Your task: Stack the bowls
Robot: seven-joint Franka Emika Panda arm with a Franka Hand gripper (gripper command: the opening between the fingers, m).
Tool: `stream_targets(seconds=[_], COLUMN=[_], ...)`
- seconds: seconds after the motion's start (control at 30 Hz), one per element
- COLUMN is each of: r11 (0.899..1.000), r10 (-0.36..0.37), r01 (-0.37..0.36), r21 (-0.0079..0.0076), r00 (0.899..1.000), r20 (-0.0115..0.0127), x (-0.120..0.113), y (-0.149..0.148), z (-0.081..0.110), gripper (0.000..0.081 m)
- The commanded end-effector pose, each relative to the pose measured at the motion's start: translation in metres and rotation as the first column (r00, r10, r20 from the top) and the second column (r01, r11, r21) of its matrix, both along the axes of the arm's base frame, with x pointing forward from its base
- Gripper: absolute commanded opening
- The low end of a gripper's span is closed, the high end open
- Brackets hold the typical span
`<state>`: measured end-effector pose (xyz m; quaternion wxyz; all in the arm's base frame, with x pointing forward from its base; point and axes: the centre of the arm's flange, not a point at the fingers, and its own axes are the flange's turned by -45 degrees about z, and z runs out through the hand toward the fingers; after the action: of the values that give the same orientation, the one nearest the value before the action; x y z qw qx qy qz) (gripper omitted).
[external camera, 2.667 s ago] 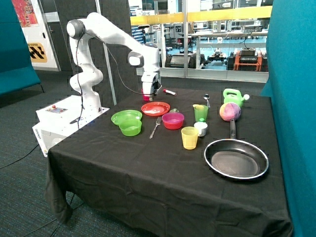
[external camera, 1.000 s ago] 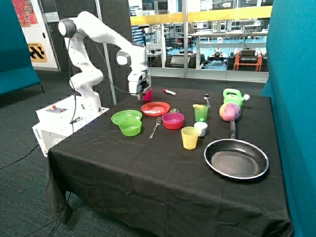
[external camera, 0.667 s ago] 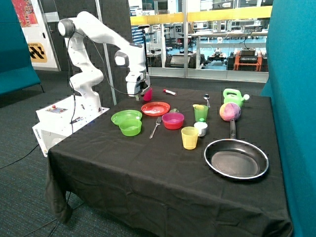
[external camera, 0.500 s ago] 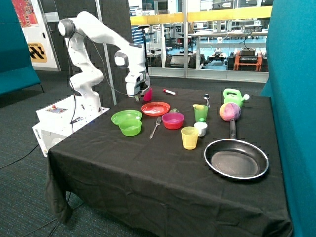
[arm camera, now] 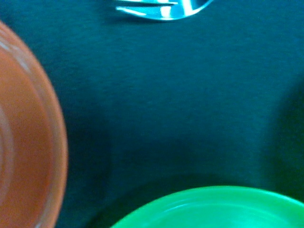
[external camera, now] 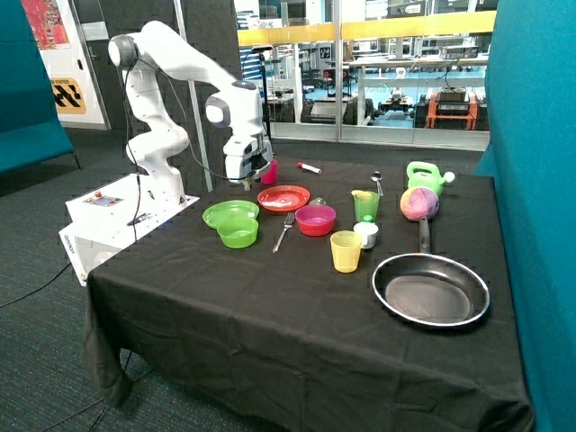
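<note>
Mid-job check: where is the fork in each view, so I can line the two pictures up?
Outside view: the fork lies on the cloth between the lime bowl and the pink-rimmed bowl.
Wrist view: only its tines show, across bare cloth from the green plate.
Shared landmark: the red plate; the jaws hang above the cloth beside it.

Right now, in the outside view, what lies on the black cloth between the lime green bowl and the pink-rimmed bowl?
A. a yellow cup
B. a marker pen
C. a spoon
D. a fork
D: a metal fork lies on the cloth, with the lime green bowl on one side and the pink-rimmed bowl on the other; the gripper hangs above the table near the red plate.
</note>
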<state>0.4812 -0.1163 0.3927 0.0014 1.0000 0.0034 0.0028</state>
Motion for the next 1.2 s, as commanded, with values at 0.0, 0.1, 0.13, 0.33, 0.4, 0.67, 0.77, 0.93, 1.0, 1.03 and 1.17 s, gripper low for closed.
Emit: stream_targets(seconds=[0.0,0.1,0.13,0.33,0.4,0.67,0.77,0.93,1.0,1.03,1.17], r11=[0.999,0.999,0.999,0.996,0.996,0.994,0.995,0.996,0.997,0.997,0.997], r10=[-0.043,-0.046,-0.048,-0.089,-0.091,-0.105,-0.097,-0.093,-0.081,-0.08,-0.082], r01=[0.043,0.046,0.048,0.089,0.091,0.105,0.097,0.093,0.081,0.08,0.082], r21=[0.0028,0.0028,0.0028,0.0028,0.0028,0.0028,0.0028,0.0028,0.0028,0.0028,0.0028], r00=[0.999,0.999,0.999,0.996,0.996,0.994,0.995,0.996,0.997,0.997,0.997], r20=[-0.0056,-0.0056,-0.0056,-0.0056,-0.0056,-0.0056,-0.0056,-0.0056,-0.0056,-0.0056,-0.0056], x=[-0.001,-0.002,-0.002,0.002,0.005,0.012,0.012,0.01,0.009,0.008,0.006], y=[-0.03,-0.037,-0.039,-0.053,-0.057,-0.065,-0.065,-0.062,-0.06,-0.06,-0.059], z=[-0.001,-0.004,-0.005,-0.009,-0.01,-0.014,-0.019,-0.025,-0.028,-0.029,-0.032], gripper=[0.0448,0.0447,0.0447,0.0451,0.0451,0.0458,0.0472,0.0479,0.048,0.0479,0.0473])
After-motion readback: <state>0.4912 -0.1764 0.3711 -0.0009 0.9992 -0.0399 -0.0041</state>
